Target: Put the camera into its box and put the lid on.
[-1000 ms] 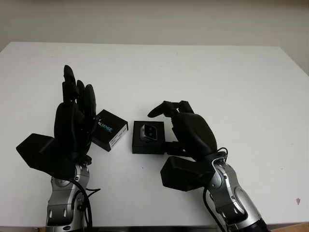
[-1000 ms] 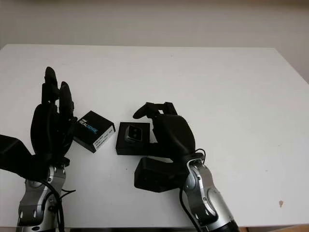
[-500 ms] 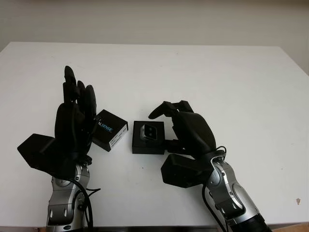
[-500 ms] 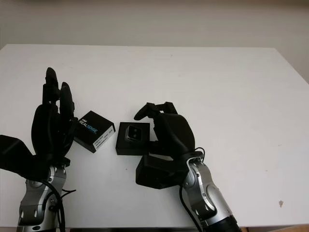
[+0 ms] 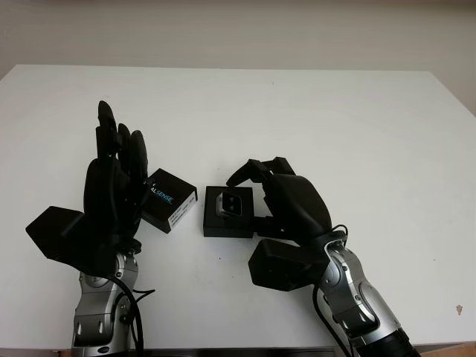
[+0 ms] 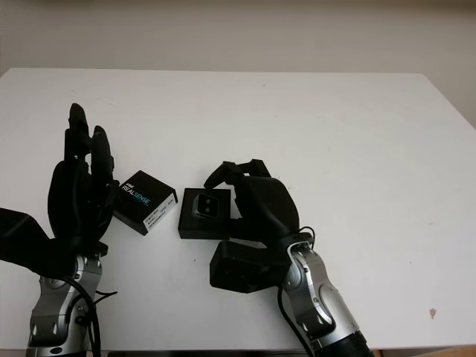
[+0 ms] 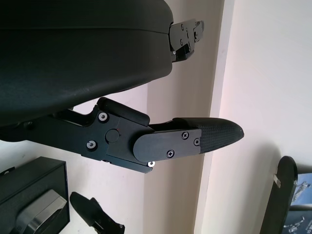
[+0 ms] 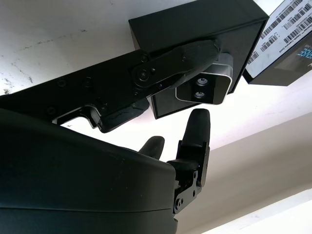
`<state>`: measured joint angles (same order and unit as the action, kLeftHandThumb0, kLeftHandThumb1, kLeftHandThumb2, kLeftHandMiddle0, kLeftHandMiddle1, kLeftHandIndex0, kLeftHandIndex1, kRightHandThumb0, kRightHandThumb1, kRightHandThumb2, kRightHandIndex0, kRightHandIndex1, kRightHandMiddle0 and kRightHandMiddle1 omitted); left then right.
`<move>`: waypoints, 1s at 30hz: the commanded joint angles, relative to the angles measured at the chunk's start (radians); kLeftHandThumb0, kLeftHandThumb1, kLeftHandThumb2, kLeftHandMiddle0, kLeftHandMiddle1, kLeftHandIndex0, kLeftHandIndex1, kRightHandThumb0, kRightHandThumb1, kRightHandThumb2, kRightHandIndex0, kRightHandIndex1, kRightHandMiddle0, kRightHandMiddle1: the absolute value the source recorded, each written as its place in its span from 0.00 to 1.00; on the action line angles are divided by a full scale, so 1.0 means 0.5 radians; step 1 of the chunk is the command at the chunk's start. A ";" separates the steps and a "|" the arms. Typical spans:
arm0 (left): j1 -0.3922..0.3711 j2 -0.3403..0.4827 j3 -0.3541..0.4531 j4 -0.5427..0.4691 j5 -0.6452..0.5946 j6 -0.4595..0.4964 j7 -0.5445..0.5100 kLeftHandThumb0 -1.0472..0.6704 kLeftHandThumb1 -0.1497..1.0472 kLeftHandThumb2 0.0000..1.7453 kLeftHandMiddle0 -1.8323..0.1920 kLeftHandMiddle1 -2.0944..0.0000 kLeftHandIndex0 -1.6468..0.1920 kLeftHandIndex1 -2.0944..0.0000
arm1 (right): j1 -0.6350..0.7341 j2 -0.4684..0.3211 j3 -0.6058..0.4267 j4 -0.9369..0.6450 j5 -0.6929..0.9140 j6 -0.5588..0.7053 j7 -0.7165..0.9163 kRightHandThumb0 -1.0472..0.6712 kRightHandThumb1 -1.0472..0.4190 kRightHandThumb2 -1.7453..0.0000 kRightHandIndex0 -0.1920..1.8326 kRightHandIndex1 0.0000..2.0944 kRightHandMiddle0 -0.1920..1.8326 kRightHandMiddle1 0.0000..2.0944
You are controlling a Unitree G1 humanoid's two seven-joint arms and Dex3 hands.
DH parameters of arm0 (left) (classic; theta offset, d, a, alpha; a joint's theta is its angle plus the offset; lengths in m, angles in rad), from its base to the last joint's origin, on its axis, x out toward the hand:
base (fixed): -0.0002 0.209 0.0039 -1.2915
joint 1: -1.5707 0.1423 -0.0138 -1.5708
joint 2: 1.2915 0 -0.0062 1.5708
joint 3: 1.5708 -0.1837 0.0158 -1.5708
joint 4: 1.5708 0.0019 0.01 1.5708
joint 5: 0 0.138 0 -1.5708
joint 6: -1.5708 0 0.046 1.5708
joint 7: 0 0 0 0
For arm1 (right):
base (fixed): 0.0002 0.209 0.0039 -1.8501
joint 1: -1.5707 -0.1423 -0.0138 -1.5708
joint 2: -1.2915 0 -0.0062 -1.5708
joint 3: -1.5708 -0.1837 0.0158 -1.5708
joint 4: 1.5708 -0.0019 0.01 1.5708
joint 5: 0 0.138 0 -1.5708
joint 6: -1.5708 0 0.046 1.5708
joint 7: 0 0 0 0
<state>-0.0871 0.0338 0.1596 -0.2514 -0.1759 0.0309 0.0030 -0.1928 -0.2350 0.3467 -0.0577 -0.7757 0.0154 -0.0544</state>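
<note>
From the head views, a white table (image 5: 312, 111) carries a black box (image 5: 229, 214) near its front middle. The camera (image 5: 230, 204), a small silver block with dark lenses, sits inside the box, face up. Just left of the box lies the lid (image 5: 168, 199), black with a printed label, tilted a little and apart from the box by a thin strip of table.

The right hand (image 5: 286, 204) stands just right of the box. Its fingers (image 5: 249, 170) are curled forward and arch over the box's far right corner, above the camera rather than on it (whether a lower finger touches the box wall cannot be told). It holds nothing.

The left hand (image 5: 111, 186) stands upright at the left of the lid, palm toward it, fingers pointing up and away. It is open and holds nothing; its edge hides part of the lid's left side.

In the left wrist view, the left hand's black shell fills one side and one finger (image 7: 195, 139) reaches out straight toward the wall beyond the table. The box (image 7: 29, 187) with the camera (image 7: 41, 214) in it shows at one corner.

In the right wrist view, one finger (image 8: 165, 66) of the right hand crosses the box (image 8: 195, 34), just beside the camera (image 8: 207, 85), whose two lenses face out. Another fingertip (image 8: 197, 129) hangs free beside the camera. The lid's (image 8: 287, 44) barcode label shows at the edge.
</note>
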 commanded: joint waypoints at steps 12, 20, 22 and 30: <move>-0.021 0.001 -0.003 -0.001 0.005 -0.033 0.007 0.21 1.00 0.28 1.00 1.00 1.00 1.00 | -0.033 -0.089 0.057 0.157 -0.183 -0.133 -0.262 0.32 0.10 0.96 0.12 0.51 0.28 0.59; -0.017 -0.007 -0.009 -0.009 0.015 -0.029 0.022 0.21 1.00 0.29 1.00 1.00 1.00 1.00 | -0.071 -0.149 0.099 0.247 -0.344 -0.196 -0.459 0.38 0.08 0.96 0.16 0.53 0.33 0.63; -0.015 -0.008 -0.010 -0.007 0.014 -0.037 0.019 0.21 1.00 0.29 1.00 1.00 1.00 1.00 | -0.079 -0.166 0.116 0.249 -0.412 -0.186 -0.487 0.37 0.08 0.97 0.17 0.52 0.34 0.63; -0.011 -0.002 -0.012 0.005 0.009 -0.061 0.000 0.21 1.00 0.29 1.00 1.00 1.00 1.00 | -0.087 -0.159 0.124 0.249 -0.401 -0.224 -0.516 0.39 0.08 0.97 0.18 0.54 0.33 0.67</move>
<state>-0.0881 0.0322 0.1574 -0.2508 -0.1740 0.0123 0.0084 -0.2312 -0.3082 0.4139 0.0531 -0.9908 -0.0863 -0.3060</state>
